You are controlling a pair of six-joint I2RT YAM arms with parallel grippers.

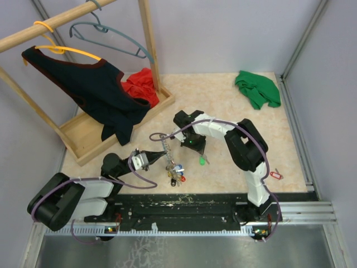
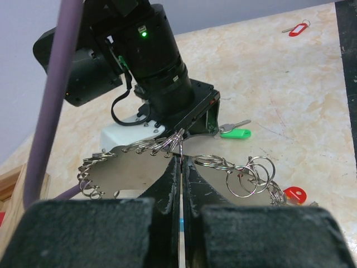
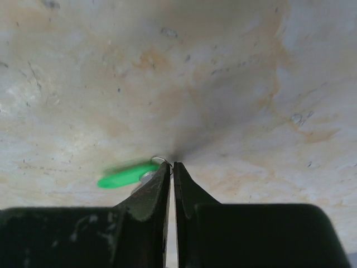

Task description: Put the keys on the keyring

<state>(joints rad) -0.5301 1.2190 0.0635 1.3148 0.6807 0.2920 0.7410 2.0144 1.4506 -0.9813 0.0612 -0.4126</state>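
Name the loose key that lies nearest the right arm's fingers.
The green-headed key, just beside the tips of the right fingers; the red-headed key lies far off near the table's right edge.

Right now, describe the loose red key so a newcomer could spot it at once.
Find the right arm rising from the table's near edge. Just to its right, the red key lies alone. Unlike the red tag on the keyring, nothing touches it.
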